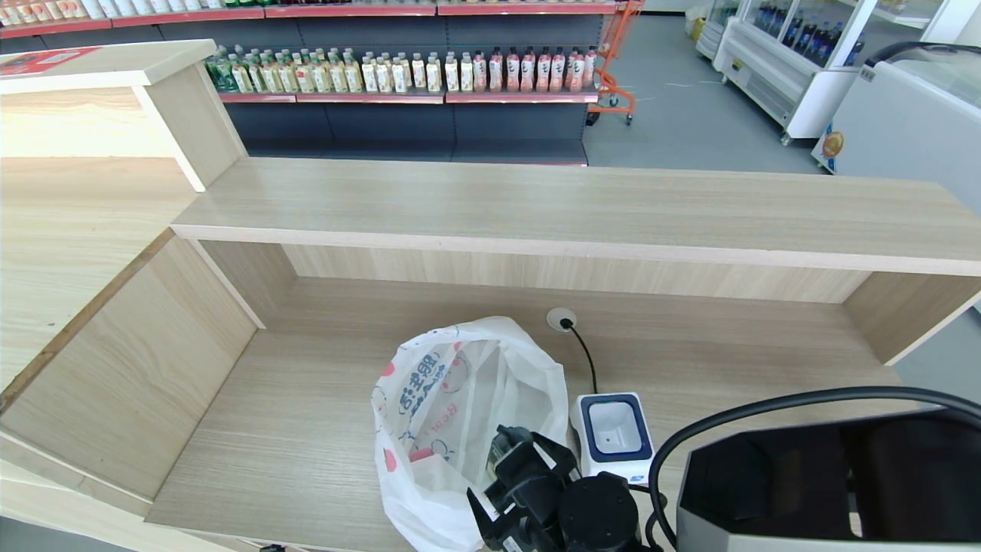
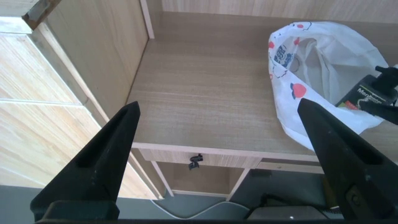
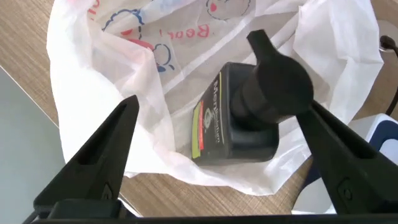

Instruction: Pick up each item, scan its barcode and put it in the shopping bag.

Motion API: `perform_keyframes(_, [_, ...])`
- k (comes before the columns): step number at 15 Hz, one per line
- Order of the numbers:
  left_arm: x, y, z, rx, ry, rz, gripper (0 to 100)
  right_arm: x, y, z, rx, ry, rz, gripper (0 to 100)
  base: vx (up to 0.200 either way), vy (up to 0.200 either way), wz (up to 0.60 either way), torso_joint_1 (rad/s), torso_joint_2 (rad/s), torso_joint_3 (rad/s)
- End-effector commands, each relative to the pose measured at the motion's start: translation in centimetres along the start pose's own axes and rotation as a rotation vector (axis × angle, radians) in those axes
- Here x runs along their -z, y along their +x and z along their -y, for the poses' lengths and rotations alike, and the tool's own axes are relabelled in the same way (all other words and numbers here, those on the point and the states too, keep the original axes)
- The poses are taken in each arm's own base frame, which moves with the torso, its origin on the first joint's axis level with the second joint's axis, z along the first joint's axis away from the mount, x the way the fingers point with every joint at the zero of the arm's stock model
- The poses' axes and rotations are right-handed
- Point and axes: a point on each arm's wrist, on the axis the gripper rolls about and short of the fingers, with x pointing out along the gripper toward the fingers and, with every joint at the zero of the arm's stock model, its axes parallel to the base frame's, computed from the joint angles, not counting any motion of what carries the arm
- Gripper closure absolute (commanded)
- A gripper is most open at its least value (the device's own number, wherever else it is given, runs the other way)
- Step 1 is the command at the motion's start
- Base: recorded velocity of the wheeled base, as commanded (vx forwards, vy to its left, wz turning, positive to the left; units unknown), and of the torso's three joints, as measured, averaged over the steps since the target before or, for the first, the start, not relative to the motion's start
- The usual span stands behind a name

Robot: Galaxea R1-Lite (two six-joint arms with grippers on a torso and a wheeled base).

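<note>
- The bench (image 1: pixel 291 429) carries the shopping bag (image 1: pixel 452 399), its mouth gaping upward to take items, just beside the scanner (image 1: pixel 613 433).
- The right gripper (image 3: pixel 219 104) hangs over the bag's mouth, jaws wide apart and gripping nothing, probably a release.
- The left gripper (image 2: pixel 219 104), jaws apart and empty, hangs above the bench's near edge, away from the bag.
- The black pump bottle (image 3: pixel 233 137) lies inside the bag. The right wrist view shows it plainly, while the arm largely hides it in the head view.

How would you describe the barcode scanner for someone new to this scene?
Start at the lower wooden counter, under the long top shelf. Just right of the white shopping bag sits the scanner: a small white box with a dark-framed window and a black cable behind it.
</note>
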Motion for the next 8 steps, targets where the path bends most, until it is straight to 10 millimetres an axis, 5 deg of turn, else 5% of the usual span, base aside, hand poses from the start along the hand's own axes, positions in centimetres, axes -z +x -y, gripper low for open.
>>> perform_keyframes(1, [0.0,0.0,0.0,0.000,0.000,-0.001,0,-0.5,0.4,-0.1,0.005,0.010,0.022,0,0.000,0.000,0.00,0.000,0.00,0.000])
perform_keyframes(5, [0.0,0.0,0.0,0.000,0.000,-0.001,0,-2.5,-0.2,0.9,0.021,0.029,0.072,0,0.000,0.000,0.00,0.000,0.00,0.000])
perform_keyframes(8, [0.0,0.0,0.0,0.000,0.000,-0.001,0,-6.9,-3.6,3.3,0.033,0.035,0.130,0,0.000,0.000,0.00,0.000,0.00,0.000])
